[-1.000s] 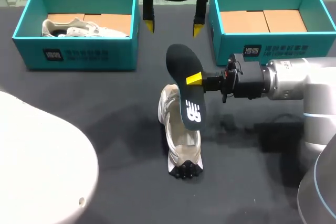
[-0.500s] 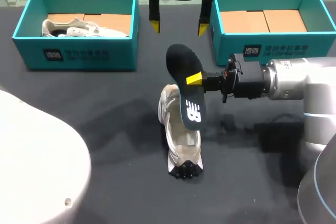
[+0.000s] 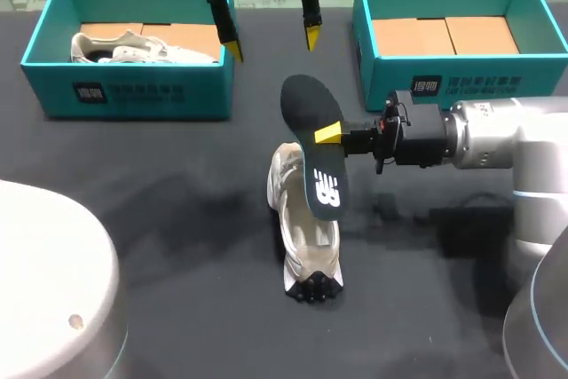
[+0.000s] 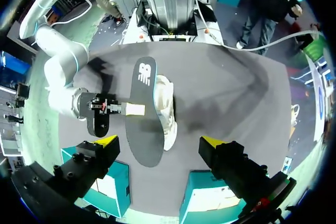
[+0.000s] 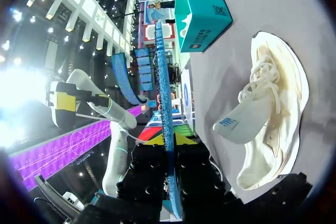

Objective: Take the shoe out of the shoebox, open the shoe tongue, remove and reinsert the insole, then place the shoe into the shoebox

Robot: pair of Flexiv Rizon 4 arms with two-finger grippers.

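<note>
The right gripper point(image 3: 330, 134) is pinching the dark insole point(image 3: 311, 122), its fingers pressing on it from both sides and holding it flat just above the white shoe point(image 3: 300, 232) (its tongue point(image 5: 236, 124) is sticking out, pulled open). The shoe is resting on the dark table point(image 3: 177, 219). Beyond the shoe, the left gripper point(image 3: 272, 44) is hanging with fingers spread wide, gripping nothing. Two teal shoeboxes are sitting well apart from the shoe on that far side: the left box point(image 3: 133, 99) is holding a second shoe point(image 3: 133, 49), and the right box point(image 3: 417, 77) is standing opposite.
</note>
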